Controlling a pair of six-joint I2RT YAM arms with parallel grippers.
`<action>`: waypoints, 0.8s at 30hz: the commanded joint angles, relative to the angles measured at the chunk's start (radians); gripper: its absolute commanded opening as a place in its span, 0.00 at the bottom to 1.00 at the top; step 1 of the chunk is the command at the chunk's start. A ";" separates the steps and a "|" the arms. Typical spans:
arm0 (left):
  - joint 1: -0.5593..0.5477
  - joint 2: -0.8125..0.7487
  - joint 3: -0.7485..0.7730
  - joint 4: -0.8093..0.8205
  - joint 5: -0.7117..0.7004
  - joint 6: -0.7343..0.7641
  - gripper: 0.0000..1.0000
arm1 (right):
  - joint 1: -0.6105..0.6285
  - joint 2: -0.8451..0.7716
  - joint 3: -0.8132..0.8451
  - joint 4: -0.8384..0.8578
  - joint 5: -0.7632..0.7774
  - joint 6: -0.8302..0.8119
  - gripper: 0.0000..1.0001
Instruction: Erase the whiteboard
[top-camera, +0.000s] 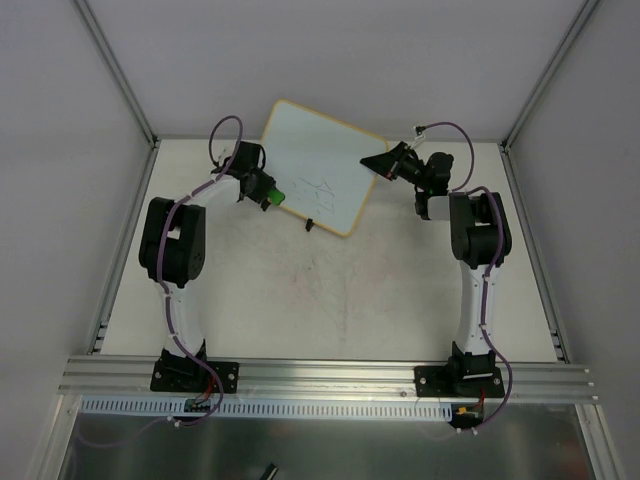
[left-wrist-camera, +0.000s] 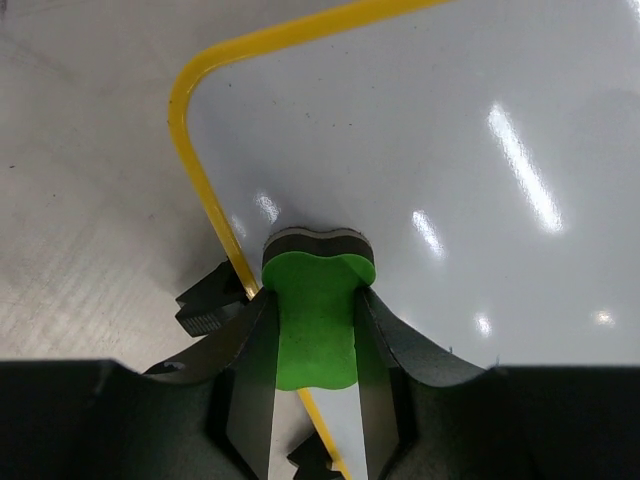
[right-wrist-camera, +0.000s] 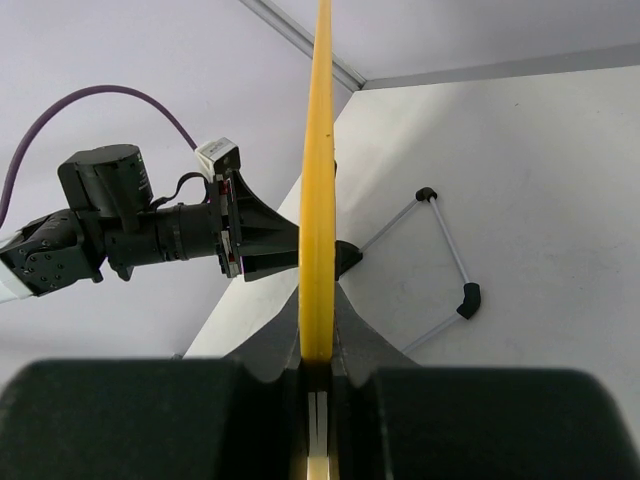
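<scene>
Whiteboard (top-camera: 315, 150) sits at the far middle of the table (top-camera: 300, 300). It is rotated so one corner points at the far edge, and it looks propped up rather than flat, with a black clip foot (top-camera: 312, 225) at its near edge. Right gripper (right-wrist-camera: 318, 300) is pinched on the yellow frame (right-wrist-camera: 318, 150) at the board's right corner. The wrist cam sees the board dead edge-on between the jaws, so that arm is the clamp. Left gripper (left-wrist-camera: 315, 300) is pressed onto the green eraser (left-wrist-camera: 315, 330), fingers on both flanks and the dark felt end poking out past the tips. The felt touches the white face right beside the frame, at the board's left-near edge. Key relation: the faint marks (top-camera: 325, 188) lie on the near half of the board, between the two grippers and toward the table's right edge from the eraser. The left arm is nearer and has the tool. My read is that the wipe has to run from the left-near edge across the face toward the clamped corner. The board is only a little longer along its far and near edges than its sides, so there is no strong long axis to follow. The eraser's own long axis runs out along the fingers. Judgement: erasing is barely begun. The risks are the felt riding up onto the frame, or the push rocking the board in the single-corner pinch.
</scene>
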 joint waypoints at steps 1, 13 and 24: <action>-0.078 0.127 0.025 -0.082 -0.068 0.100 0.00 | 0.007 -0.054 0.024 0.158 -0.068 0.013 0.00; -0.219 0.118 0.165 -0.077 -0.120 0.197 0.00 | 0.007 -0.054 0.024 0.160 -0.070 0.018 0.00; -0.276 0.119 0.215 0.000 -0.029 0.232 0.00 | 0.006 -0.051 0.026 0.169 -0.071 0.024 0.00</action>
